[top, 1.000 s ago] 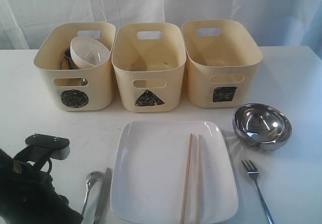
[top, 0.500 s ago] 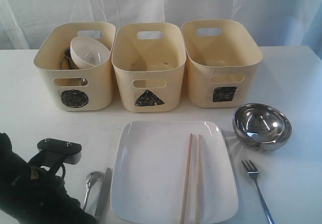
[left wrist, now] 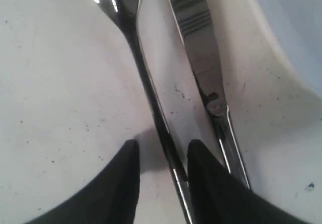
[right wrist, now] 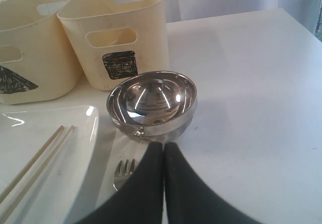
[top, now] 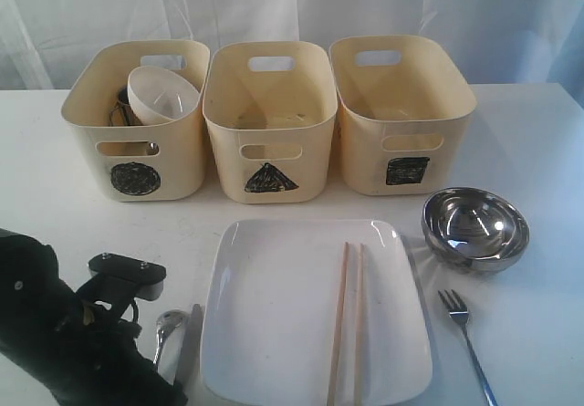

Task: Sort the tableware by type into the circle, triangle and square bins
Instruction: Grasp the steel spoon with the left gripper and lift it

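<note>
- Since a second ago the left arm (top: 46,333) has travelled across the table (top: 547,150) toward the plate (top: 274,315), bringing the left gripper (left wrist: 162,156) over the spoon (left wrist: 143,73).
- Left gripper: fingers (left wrist: 121,189) apart, straddling the spoon's handle. The knife (left wrist: 198,58) lies just beside the spoon, outside the gap, between it and the plate.
- Right gripper (right wrist: 163,156): fingers pressed together, low over the table near the steel bowl (right wrist: 151,103) and the fork (right wrist: 123,173).
- Plate: in front of the triangle bin (top: 269,141), with the chopsticks (top: 347,324) lying on it.
- Circle bin (top: 137,150): holds the small white bowl (top: 162,96), tilted.
- Square bin (top: 401,123): behind the steel bowl.
</note>
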Controlling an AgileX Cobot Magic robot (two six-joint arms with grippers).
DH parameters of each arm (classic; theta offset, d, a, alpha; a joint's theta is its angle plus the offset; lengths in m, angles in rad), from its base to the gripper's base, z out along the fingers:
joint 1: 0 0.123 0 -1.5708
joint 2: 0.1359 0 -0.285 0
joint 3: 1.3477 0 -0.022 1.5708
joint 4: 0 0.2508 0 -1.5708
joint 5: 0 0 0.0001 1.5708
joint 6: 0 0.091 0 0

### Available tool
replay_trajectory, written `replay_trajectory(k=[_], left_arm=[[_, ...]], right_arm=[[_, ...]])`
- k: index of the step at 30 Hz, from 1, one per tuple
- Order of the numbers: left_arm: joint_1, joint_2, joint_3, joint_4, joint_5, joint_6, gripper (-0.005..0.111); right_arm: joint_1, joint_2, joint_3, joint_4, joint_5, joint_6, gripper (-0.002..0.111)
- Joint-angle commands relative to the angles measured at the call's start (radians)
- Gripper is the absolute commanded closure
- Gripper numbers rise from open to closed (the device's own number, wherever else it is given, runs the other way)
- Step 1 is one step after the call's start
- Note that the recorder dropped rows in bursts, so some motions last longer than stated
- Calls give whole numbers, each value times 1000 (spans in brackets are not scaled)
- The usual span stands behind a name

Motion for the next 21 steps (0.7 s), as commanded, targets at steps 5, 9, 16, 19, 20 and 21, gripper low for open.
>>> replay_trajectory(k=[5,9,16,19,20,21], left_arm=[[-6,71,-10,22,21,-9,69],[-6,91,-10,26,23,-11,70],[-6,91,-10,43,36,-27,87],[-6,91,-10,48,42,-27,102],[-6,89,-10,48,42,-26,107],[-6,89,-10,48,42,-21,107]], right_arm=[[-8,-7,1,-6,-4,0,108],[-8,-7,1,-6,-4,0,108],[-8,-7,1,-6,-4,0,108],[-8,-7,1,-6,-4,0,108],[-8,-7,1,-6,-4,0,108],[-8,-7,1,-6,-4,0,108]])
